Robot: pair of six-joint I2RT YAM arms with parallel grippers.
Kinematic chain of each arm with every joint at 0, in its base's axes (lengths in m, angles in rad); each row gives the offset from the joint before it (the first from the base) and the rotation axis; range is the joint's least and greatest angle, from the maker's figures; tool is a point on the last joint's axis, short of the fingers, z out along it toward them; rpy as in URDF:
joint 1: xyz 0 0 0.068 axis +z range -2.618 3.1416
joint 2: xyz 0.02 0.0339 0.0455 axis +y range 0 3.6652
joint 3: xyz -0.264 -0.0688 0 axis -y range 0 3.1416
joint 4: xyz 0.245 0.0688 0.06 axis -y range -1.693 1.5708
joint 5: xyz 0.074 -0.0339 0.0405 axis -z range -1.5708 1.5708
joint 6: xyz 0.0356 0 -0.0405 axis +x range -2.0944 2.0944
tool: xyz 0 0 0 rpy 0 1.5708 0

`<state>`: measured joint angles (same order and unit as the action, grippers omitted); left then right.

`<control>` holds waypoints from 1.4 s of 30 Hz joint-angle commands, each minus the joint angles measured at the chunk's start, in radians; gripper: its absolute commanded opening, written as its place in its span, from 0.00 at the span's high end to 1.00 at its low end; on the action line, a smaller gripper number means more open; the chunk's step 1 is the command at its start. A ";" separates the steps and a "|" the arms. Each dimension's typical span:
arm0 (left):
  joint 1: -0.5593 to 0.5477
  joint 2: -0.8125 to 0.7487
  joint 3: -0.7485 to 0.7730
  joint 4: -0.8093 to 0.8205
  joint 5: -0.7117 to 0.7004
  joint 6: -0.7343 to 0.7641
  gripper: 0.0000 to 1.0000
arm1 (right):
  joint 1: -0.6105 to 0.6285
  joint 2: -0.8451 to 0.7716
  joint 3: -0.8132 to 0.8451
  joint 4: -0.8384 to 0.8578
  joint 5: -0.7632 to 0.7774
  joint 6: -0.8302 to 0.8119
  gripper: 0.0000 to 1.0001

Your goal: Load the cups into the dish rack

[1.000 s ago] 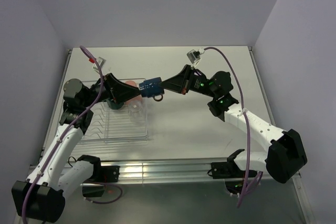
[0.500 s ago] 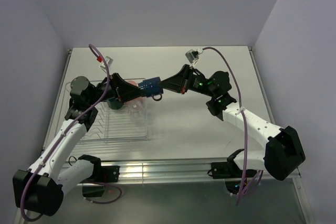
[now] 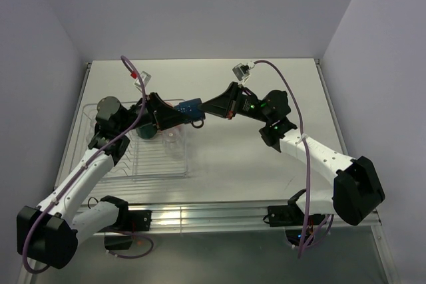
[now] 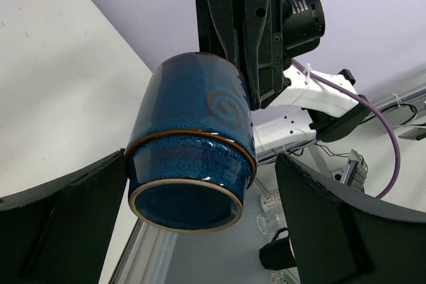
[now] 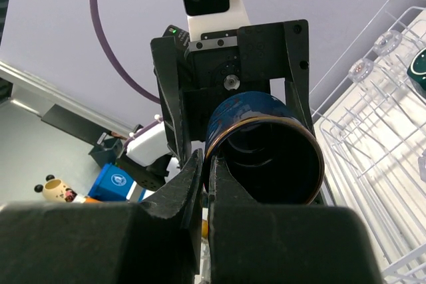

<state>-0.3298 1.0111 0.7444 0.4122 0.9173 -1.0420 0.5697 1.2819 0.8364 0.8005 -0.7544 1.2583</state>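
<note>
The navy mug (image 3: 192, 109) hangs in the air over the right end of the clear dish rack (image 3: 143, 164). My right gripper (image 3: 204, 106) is shut on its rim, one finger inside and one outside, as the right wrist view (image 5: 208, 177) shows. My left gripper (image 3: 178, 116) is open, and its fingers (image 4: 333, 224) flank the mug's base (image 4: 190, 164) without touching it. The dark teal mug (image 3: 143, 131) sits in the rack under my left wrist. Small clear glasses (image 5: 385, 43) stand in the rack (image 5: 373, 138). The pink tumbler is hidden behind my left gripper.
The rack lies at the table's left. Purple cables loop above both wrists. A metal rail (image 3: 213, 214) runs along the table's near edge by the arm bases. Walls close the table on three sides.
My left gripper has moved right to the mug, so its open fingers now flank the base. My right gripper has barely moved the mug.
</note>
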 commanded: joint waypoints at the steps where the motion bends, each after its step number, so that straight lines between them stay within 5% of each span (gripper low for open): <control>1: -0.017 0.003 0.015 0.066 -0.024 -0.007 0.03 | 0.009 -0.006 0.026 0.094 -0.003 -0.002 1.00; 6: -0.026 0.006 0.023 0.066 -0.029 -0.007 0.14 | 0.009 0.000 0.026 0.085 -0.007 -0.010 1.00; 9: -0.029 0.012 0.032 0.056 -0.028 -0.001 0.31 | 0.009 0.000 0.029 0.065 0.000 -0.022 1.00; 16: -0.040 0.004 0.056 0.017 -0.046 0.026 1.00 | 0.010 -0.004 0.046 -0.013 0.015 -0.065 1.00; 20: -0.040 -0.035 0.104 -0.106 -0.090 0.089 1.00 | 0.012 -0.032 0.076 -0.199 0.096 -0.185 0.69; 24: -0.040 -0.060 0.145 -0.205 -0.133 0.157 1.00 | 0.013 -0.075 0.108 -0.412 0.197 -0.305 0.52; 33: -0.040 -0.123 0.262 -0.564 -0.271 0.290 1.00 | 0.013 -0.168 0.127 -0.636 0.397 -0.398 0.44; 42: -0.040 -0.135 0.437 -1.254 -0.836 0.416 1.00 | 0.012 -0.182 0.201 -0.914 0.645 -0.491 0.43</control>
<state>-0.3687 0.8787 1.1339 -0.5648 0.3328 -0.6834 0.5846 1.1202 0.9730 -0.0158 -0.2337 0.8295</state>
